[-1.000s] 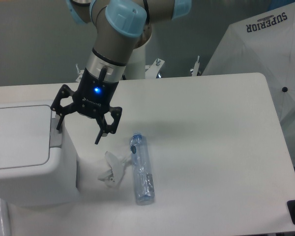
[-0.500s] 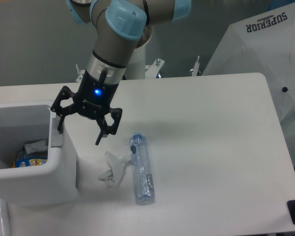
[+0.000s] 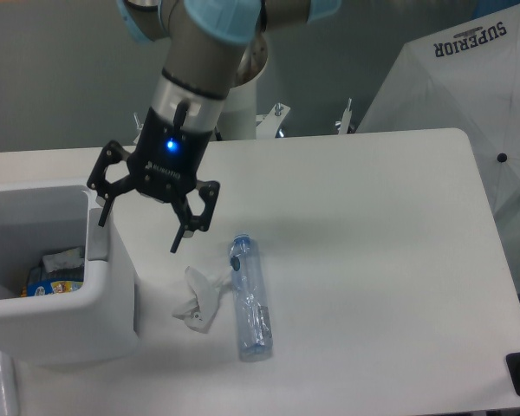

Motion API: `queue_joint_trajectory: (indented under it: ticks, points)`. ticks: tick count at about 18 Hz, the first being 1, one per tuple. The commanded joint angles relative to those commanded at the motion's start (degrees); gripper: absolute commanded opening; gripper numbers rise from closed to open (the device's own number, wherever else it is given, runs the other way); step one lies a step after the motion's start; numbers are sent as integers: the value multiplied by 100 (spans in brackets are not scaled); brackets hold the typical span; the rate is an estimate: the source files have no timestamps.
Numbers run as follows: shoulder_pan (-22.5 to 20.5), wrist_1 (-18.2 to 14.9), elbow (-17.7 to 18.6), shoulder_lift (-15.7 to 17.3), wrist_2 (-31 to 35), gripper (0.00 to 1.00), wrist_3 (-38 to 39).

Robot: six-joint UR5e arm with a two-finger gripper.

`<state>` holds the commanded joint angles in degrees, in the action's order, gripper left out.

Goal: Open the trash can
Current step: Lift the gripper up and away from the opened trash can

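Camera view from above is showing the trash can [image 3: 104,303] sitting at the left edge of the table [image 3: 373,260]. It is a big, boxy white plastic bin with round corners and smooth sides. Its top is standing open, so the inside is showing. Some rubbish [image 3: 56,270] is lying at the bottom, with blue, yellow and white bits. A grey strip [image 3: 96,238] is running along the right rim of the can.

Just above that right rim, the gripper [image 3: 141,227] is hanging with its two black fingers spread wide and holding nothing. One finger [image 3: 102,206] is pointing down right over the grey strip; I cannot tell if it is touching it. The other finger [image 3: 184,232] is hanging over the bare table, just right of the can. A small blue light is glowing on the black body of the gripper. The silver and light blue arm [image 3: 210,52] is reaching down from the top.

Near the can, on the table, a crumpled clear wrapper [image 3: 198,303] is lying. Just right of it, a clear plastic bottle [image 3: 250,296] with a blue cap is lying on its side. Both are sitting apart from the can and below the gripper. The table is white, flat and smooth with round corners. A white cloth with the word SUPERIOR [image 3: 472,39] is showing at the top right.
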<state>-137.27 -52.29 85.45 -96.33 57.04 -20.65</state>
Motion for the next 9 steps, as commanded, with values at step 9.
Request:
queue_joint_trajectory:
  ticks: [9]
  points:
    - [-730,79,-485,-26,613,100,-447]
